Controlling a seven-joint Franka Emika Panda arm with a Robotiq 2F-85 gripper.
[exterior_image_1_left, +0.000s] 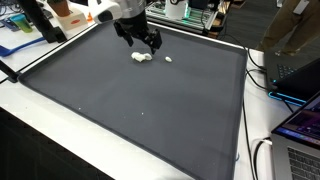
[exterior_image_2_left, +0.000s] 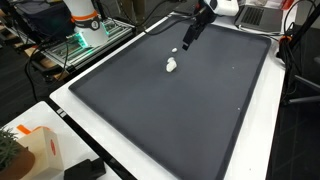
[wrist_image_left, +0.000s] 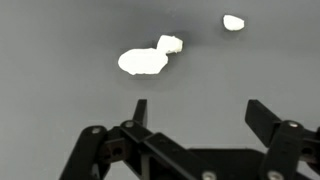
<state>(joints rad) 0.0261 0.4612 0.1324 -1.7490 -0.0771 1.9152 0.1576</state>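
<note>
Nearest the wrist camera stands the gripper (wrist_image_left: 198, 108), its two black fingers (wrist_image_left: 140, 108) spread wide with bare mat showing between them. Nothing is held and nothing is touched.

Findings, tool:
- Jaws fully apart; both tips are clear of the surface in the wrist view.
- Just ahead of the tips, slightly toward one finger's side, lies a white lump (wrist_image_left: 142, 62). A smaller white nub (wrist_image_left: 170, 44) touches its far end.
- A separate small white piece (wrist_image_left: 233, 22) lies apart from the lump, further out.
- The material of these white items cannot be determined at this resolution; possibly dough or putty.

Findings, arm:
- In an exterior view the gripper (exterior_image_1_left: 141, 42) hangs just above the dark grey mat (exterior_image_1_left: 150, 110), near its far edge, fingers pointing down and a little forward, with the white wrist section rising out of frame above it.
- The white lump (exterior_image_1_left: 141, 57) lies on the mat just beside the fingertips, not between them; the small white piece (exterior_image_1_left: 168, 59) lies near it.
- In an exterior view the gripper (exterior_image_2_left: 187, 40) slants down from an arm entering at the upper edge, with the white lump (exterior_image_2_left: 172, 65) just below it on the mat (exterior_image_2_left: 180, 120).

Surroundings: the mat covers a white table (exterior_image_1_left: 30, 100); a laptop (exterior_image_1_left: 300, 135) sits at the table's edge.
</note>
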